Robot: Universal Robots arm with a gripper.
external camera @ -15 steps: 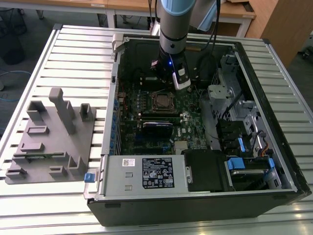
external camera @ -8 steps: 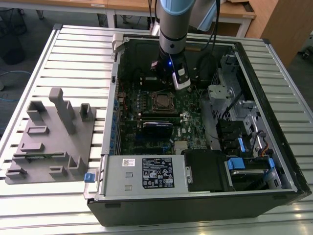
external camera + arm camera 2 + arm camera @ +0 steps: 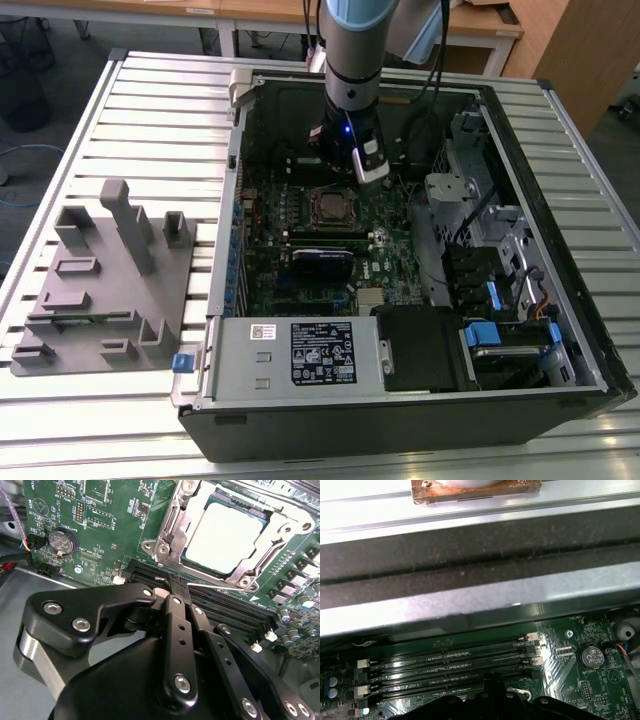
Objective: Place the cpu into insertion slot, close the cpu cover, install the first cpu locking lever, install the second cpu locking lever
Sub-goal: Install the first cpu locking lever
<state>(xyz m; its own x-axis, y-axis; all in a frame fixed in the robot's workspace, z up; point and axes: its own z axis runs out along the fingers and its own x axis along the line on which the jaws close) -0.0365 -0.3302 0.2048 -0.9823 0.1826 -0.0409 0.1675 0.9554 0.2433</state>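
CPU (image 3: 225, 535) lies flat inside the insertion slot (image 3: 152, 547) with its pale metal top facing up, so I judge the first step as done. I go from the near edge of the insertion slot to its far edge, in the second wrist view. First comes a thin silver lever rod (image 3: 220, 586), lying along that edge just beside the memory slots (image 3: 232, 604). Then comes the CPU cover (image 3: 247, 567), which is down on the chip, with its frame around the metal top and the top showing through the window. So the second step also looks done.

About the levers I am less sure (the hooks that would hold them are too small to make out). The near rod lies low and close to the CPU cover, but I cannot say if it is latched. At the far edge of the insertion slot I cannot tell a lever apart from the frame. By my judgement the lever work is the part that is left.

The tool (image 3: 175, 586) has its black fingers (image 3: 172, 625) drawn together, with almost no gap between them. The tips stand over the memory slots, just beside the near corner of the insertion slot, at the end of the lever rod. Whether they pinch that end or only touch it, I cannot tell. In the exterior view the tool (image 3: 365, 172) hangs just beside the insertion slot, inside the open computer case (image 3: 400, 435) on the slatted counter (image 3: 150, 110).
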